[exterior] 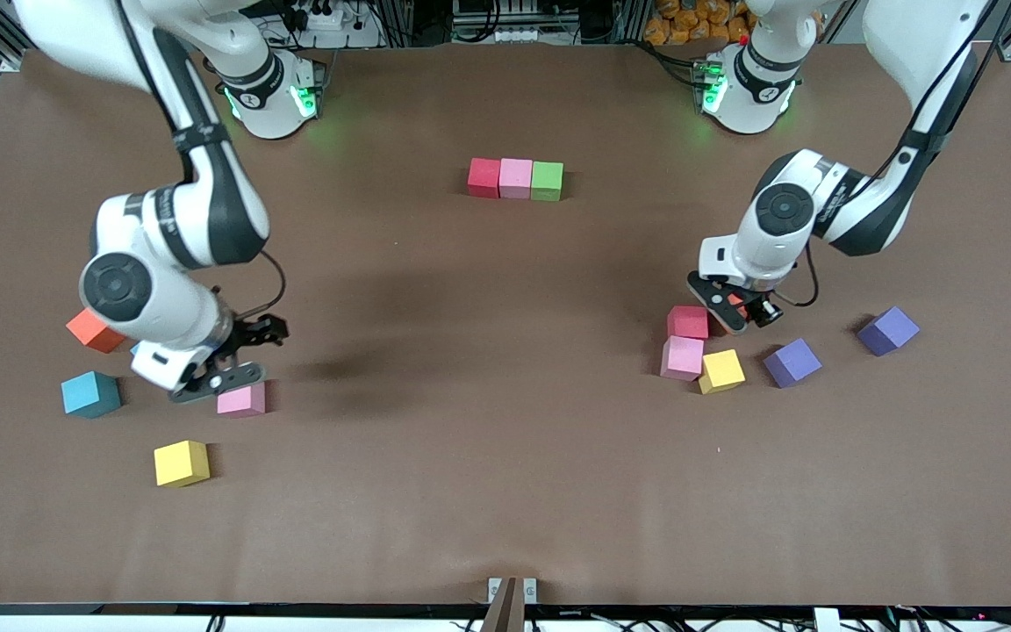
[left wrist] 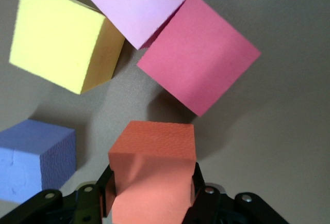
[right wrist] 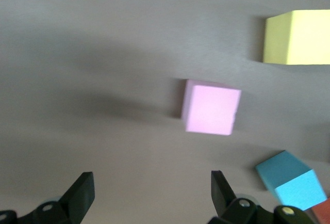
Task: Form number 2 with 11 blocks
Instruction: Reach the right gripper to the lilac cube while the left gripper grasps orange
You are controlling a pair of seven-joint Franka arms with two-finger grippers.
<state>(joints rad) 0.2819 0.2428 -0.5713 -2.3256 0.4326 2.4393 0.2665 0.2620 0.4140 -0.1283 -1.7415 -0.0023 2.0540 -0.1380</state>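
My left gripper (exterior: 731, 307) (left wrist: 152, 182) is closing on an orange block (left wrist: 152, 164), low over the table and close beside a red block (exterior: 688, 321) (left wrist: 198, 53). A pink block (exterior: 682, 357) (left wrist: 136, 2) touches the red one, with a yellow block (exterior: 721, 370) (left wrist: 56, 35) and a purple block (exterior: 792, 362) (left wrist: 33, 157) next to them. A row of red (exterior: 484, 176), pink (exterior: 515, 178) and green (exterior: 547, 181) blocks lies near the robots' bases. My right gripper (exterior: 242, 358) (right wrist: 152, 193) hangs open and empty high above the table near another pink block (exterior: 241, 399) (right wrist: 211, 106).
Toward the right arm's end lie an orange block (exterior: 93, 331), a blue block (exterior: 90, 393) (right wrist: 289, 182) and a yellow block (exterior: 181, 463) (right wrist: 296, 37). A second purple block (exterior: 888, 330) sits toward the left arm's end.
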